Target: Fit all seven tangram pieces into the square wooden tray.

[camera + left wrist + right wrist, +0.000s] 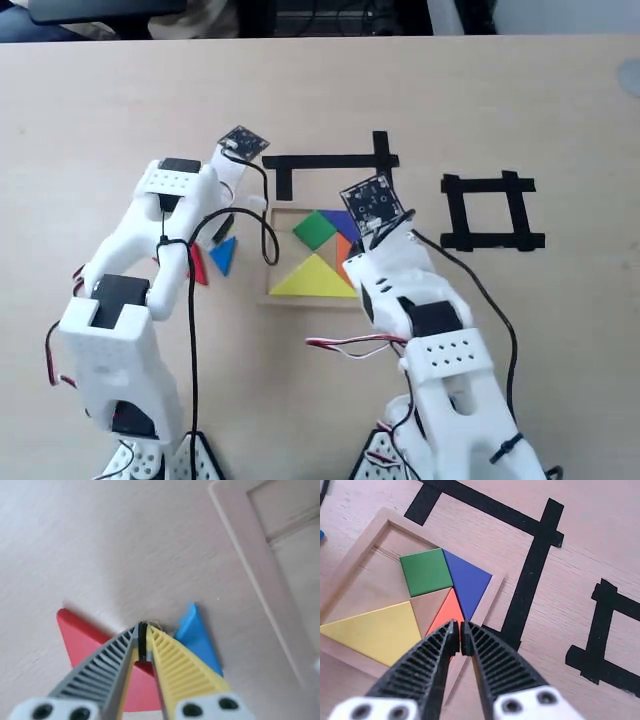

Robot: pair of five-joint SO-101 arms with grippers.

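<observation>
High view: red triangle [198,268] and blue triangle [222,255] lie left of the tray [300,300], nearer the left arm. Left wrist view: left hand [143,640] pinched shut, empty, between them. Right wrist view: right hand [459,632] closed, empty, over the tray.

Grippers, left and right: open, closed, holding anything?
Left gripper: closed, empty, tips at the red triangle.
Right gripper: closed, empty, over the orange piece.
</observation>
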